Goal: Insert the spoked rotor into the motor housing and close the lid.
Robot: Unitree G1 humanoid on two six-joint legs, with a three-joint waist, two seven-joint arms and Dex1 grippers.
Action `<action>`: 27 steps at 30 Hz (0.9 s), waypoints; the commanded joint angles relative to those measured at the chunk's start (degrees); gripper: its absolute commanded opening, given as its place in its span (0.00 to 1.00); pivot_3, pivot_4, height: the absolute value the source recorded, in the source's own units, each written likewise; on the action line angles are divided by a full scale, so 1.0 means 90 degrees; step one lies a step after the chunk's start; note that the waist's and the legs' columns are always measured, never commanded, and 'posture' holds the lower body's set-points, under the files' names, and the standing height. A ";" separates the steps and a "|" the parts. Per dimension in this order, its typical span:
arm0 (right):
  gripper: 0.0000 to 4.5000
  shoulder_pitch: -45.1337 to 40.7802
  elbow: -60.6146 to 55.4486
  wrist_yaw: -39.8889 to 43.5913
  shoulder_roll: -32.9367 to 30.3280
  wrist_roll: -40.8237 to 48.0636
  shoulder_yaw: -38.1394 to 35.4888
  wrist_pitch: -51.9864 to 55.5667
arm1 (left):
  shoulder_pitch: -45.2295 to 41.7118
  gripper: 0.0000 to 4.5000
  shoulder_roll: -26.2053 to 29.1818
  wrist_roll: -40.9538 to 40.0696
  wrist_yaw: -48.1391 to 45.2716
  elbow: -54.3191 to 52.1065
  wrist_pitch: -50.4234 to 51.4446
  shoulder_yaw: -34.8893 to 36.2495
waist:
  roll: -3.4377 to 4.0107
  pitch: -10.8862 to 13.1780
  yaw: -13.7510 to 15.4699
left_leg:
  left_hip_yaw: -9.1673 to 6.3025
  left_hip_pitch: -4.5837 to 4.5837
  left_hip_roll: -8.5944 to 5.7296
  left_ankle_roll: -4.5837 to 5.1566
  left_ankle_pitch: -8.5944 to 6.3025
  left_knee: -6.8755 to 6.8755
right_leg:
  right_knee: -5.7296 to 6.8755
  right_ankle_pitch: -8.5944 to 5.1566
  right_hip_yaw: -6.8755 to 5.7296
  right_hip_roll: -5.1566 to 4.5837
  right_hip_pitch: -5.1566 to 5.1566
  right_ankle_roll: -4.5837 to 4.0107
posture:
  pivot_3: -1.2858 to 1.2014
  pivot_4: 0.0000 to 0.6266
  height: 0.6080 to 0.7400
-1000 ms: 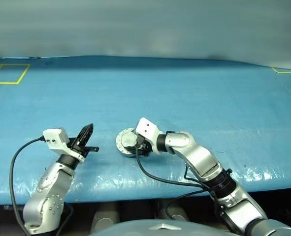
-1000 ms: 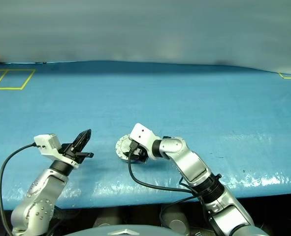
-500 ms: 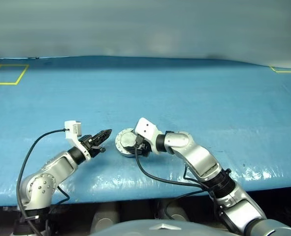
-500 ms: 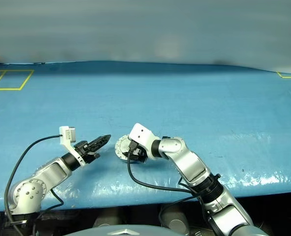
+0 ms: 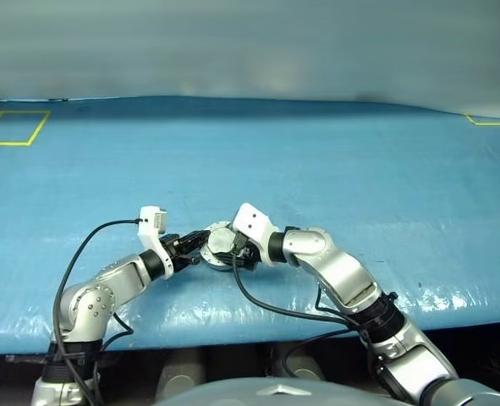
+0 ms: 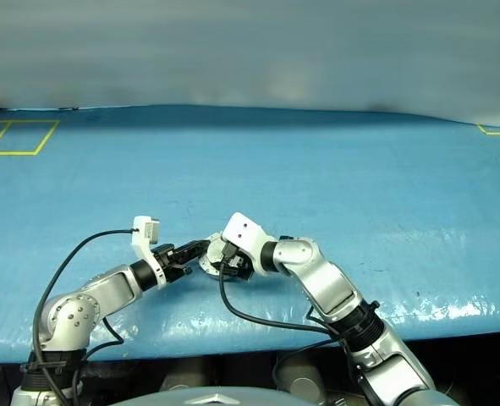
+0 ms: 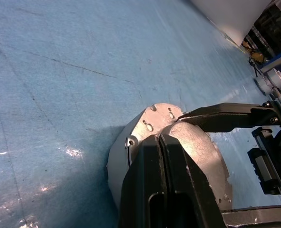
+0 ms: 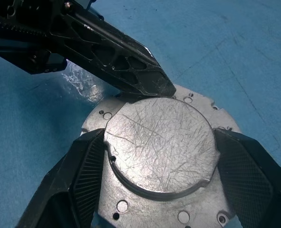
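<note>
The blue table (image 5: 334, 152) carries one closed-up grey assembly near its front edge: the lid (image 8: 159, 142) lies flat on the motor housing (image 7: 115, 164), plain scratched face up, so the rotor, if it is in, is hidden beneath it.

The right gripper (image 8: 159, 164) straddles the lid's raised circle, a finger against each side, jaws wide and clamped on it. The left gripper (image 7: 161, 142) has its fingers pressed together and its tip resting at the lid's rim, by the screw holes.

The biggest risk, as I judge it, is the whole assembly skidding over the slick table if the left tip pushes sideways instead of down. Next, an off-centre push could tip the lid and leave it not fully seated. Least, the closed tip could slip off the rim and knock the right fingers (image 8: 81, 178).
</note>
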 commanded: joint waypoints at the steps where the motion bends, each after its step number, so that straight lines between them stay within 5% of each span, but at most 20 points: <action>1: 0.72 0.0235 0.0169 0.0003 -0.0039 0.0061 -0.0007 0.0226 | 0.0071 0.00 0.0036 0.0201 -0.0071 -0.0068 0.0237 -0.0288 | -0.0001 -0.0001 0.0005 | 0.0000 0.0000 0.0000 0.0000 0.0000 0.0000 | -0.0001 0.0000 0.0000 0.0000 0.0000 0.0000 | 0.52 0.24 1.00; 3: 0.72 0.0404 0.0093 0.0074 -0.0048 0.0209 -0.0155 0.0108 | 0.0062 0.00 0.0063 0.0284 -0.0106 -0.0120 0.0243 -0.0336 | -0.0002 -0.0003 0.0034 | -0.0001 0.0000 0.0000 0.0000 0.0000 -0.0005 | -0.0005 0.0000 -0.0001 -0.0002 0.0000 0.0000 | 0.52 0.24 1.00; 7: 1.00 0.0919 -0.0175 0.0252 -0.0310 0.0361 -0.0352 -0.0291 | 0.0053 0.00 0.0147 0.0466 -0.0168 -0.0185 0.0256 -0.0410 | -0.0007 -0.0008 0.0091 | -0.0003 -0.0002 -0.0005 0.0000 -0.0001 -0.0029 | -0.0021 -0.0007 0.0001 -0.0008 0.0000 0.0000 | 0.52 0.24 1.00; 12: 1.00 0.1672 -0.0554 0.0232 -0.0501 0.0760 -0.1082 -0.0623 | 0.0072 0.00 0.0265 0.0622 -0.0244 -0.0239 0.0247 -0.0478 | -0.0007 -0.0016 0.0121 | -0.0008 -0.0003 -0.0006 0.0001 -0.0002 -0.0064 | -0.0061 -0.0013 -0.0001 -0.0013 0.0008 0.0007 | 0.52 0.24 1.00; 17: 1.00 0.2252 -0.1139 0.0117 -0.0134 0.2167 -0.2408 -0.0085 | 0.0062 0.00 0.0342 0.0672 -0.0382 -0.0376 0.0251 -0.0487 | -0.0005 -0.0005 0.0143 | -0.0016 -0.0016 -0.0003 0.0003 -0.0004 -0.0072 | -0.0077 -0.0012 -0.0007 -0.0014 0.0007 0.0007 | 0.52 0.24 1.00; 27: 1.00 0.2109 -0.0858 -0.1692 0.1558 0.4175 -0.3749 0.2204 | 0.0069 0.00 0.0341 0.0919 -0.0567 -0.0404 0.0194 -0.0599 | 0.0008 0.0002 0.0132 | -0.0020 -0.0032 0.0004 0.0004 -0.0004 -0.0077 | -0.0078 -0.0011 -0.0006 -0.0016 -0.0007 0.0008 | 0.52 0.24 1.00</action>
